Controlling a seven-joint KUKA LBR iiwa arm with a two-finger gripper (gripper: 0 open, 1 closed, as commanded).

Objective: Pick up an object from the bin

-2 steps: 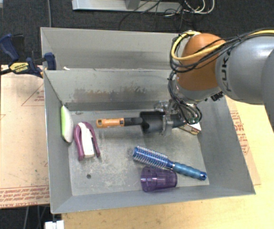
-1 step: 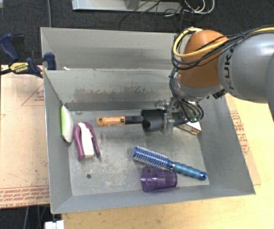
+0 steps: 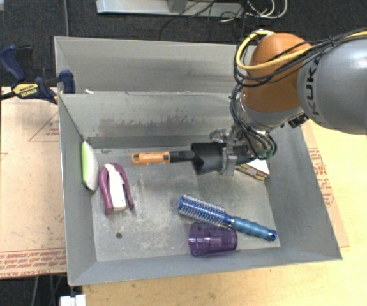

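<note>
My gripper [image 3: 229, 153] hangs low over the right middle of the bin, beneath the arm's orange cover. A tool with an orange handle [image 3: 150, 158] and a black shaft lies across the bin's middle. Its shaft reaches right up to the gripper's thick black finger on the left side. A small flat white and brown item [image 3: 257, 169] lies just right of the gripper. A blue hairbrush [image 3: 224, 217] lies slanted in front of it.
A clear purple cup [image 3: 212, 240] lies on its side near the front wall, under the hairbrush. At the left stand a green and white oblong item [image 3: 89, 166] and a purple and white stapler-like thing [image 3: 115, 188]. The arm covers the bin's right back corner.
</note>
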